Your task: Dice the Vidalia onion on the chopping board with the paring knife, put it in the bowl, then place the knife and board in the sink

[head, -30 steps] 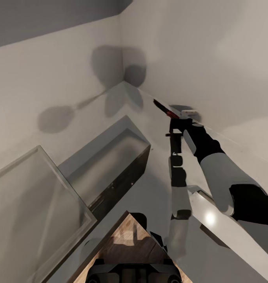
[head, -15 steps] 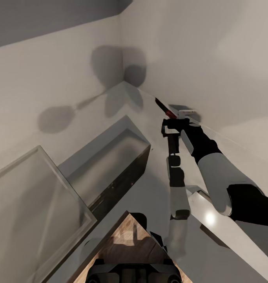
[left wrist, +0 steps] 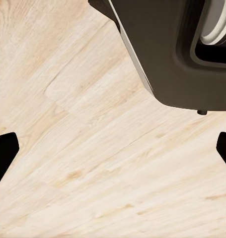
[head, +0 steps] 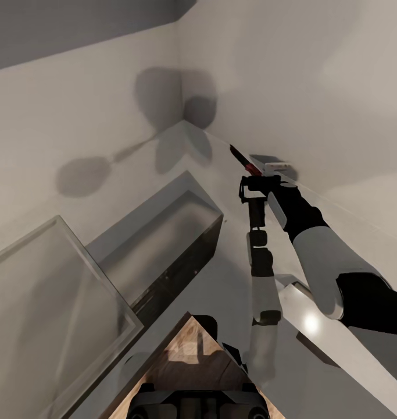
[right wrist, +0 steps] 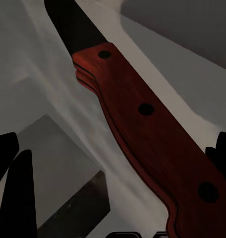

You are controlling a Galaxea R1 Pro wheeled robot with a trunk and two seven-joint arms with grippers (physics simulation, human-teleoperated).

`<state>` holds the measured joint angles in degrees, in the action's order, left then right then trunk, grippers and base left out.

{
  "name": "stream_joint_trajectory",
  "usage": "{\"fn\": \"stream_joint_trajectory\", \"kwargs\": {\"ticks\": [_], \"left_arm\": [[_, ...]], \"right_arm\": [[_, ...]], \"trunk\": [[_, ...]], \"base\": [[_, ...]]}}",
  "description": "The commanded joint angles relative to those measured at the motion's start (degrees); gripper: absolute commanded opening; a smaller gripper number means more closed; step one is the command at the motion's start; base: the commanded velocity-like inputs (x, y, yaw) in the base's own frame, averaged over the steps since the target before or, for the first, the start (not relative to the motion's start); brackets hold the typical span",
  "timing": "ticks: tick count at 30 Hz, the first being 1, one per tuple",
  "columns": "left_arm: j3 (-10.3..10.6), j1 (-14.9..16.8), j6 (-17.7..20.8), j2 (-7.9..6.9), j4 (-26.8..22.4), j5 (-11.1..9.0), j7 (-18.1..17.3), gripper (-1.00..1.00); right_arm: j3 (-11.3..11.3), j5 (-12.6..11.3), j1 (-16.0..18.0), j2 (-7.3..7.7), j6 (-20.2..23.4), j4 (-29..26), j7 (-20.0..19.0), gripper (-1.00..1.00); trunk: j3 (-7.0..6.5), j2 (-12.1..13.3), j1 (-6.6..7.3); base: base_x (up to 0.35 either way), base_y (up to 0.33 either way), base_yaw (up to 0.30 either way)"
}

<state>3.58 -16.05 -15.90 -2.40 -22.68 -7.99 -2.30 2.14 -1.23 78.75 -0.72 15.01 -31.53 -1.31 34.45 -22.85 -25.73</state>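
Note:
My right gripper [head: 253, 181] is low at the foot of the grey walls and is open around the paring knife [head: 243, 159]. Its dark blade points up and away. In the right wrist view the knife's reddish riveted handle [right wrist: 152, 129] runs between the black fingers [right wrist: 7, 148] of the right gripper [right wrist: 117, 153]. My left gripper [left wrist: 113, 148] hangs open over the pale wooden floor [left wrist: 93, 163] with nothing between its tips. The onion, sink, chopping board and bowl are out of view. I cannot tell whether the glossy grey surface [head: 239, 279] mirroring my right arm is the countertop.
A grey box-shaped unit [head: 163, 244] with a dark side stands left of the arm. A glass-like pane [head: 47, 297] lies at the lower left. A small white object [head: 278, 167] sits just past the knife. My dark base [left wrist: 167, 54] is over the floor.
My right gripper opened around the knife and both shifted slightly about a second ago, then held still. Nothing else has moved.

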Motion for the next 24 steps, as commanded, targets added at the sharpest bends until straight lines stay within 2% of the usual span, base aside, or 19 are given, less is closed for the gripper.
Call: {"fn": "stream_joint_trajectory", "kwargs": {"ticks": [1,3,4,24], "left_arm": [[0.4,0.0,-0.1,-0.06,-0.1,-0.6,-0.1,1.00],[0.4,0.0,-0.1,-0.06,-0.1,-0.6,-0.1,1.00],[0.4,0.0,-0.1,-0.06,-0.1,-0.6,-0.1,1.00],[0.4,0.0,-0.1,-0.06,-0.1,-0.6,-0.1,1.00]], "right_arm": [[0.1,-0.5,0.0,0.02,0.5,4.8,-0.1,1.00],[0.1,-0.5,0.0,0.02,0.5,4.8,0.0,1.00],[0.1,-0.5,0.0,0.02,0.5,4.8,0.0,-1.00],[0.1,-0.4,0.0,0.02,0.5,4.8,0.0,-1.00]], "trunk": [[0.07,-0.1,-0.05],[0.07,-0.1,-0.05],[0.07,-0.1,-0.05],[0.05,-0.1,-0.05]], "base": [[0.000,0.000,0.000],[0.000,0.000,0.000],[0.000,0.000,0.000],[0.000,0.000,0.000]]}}
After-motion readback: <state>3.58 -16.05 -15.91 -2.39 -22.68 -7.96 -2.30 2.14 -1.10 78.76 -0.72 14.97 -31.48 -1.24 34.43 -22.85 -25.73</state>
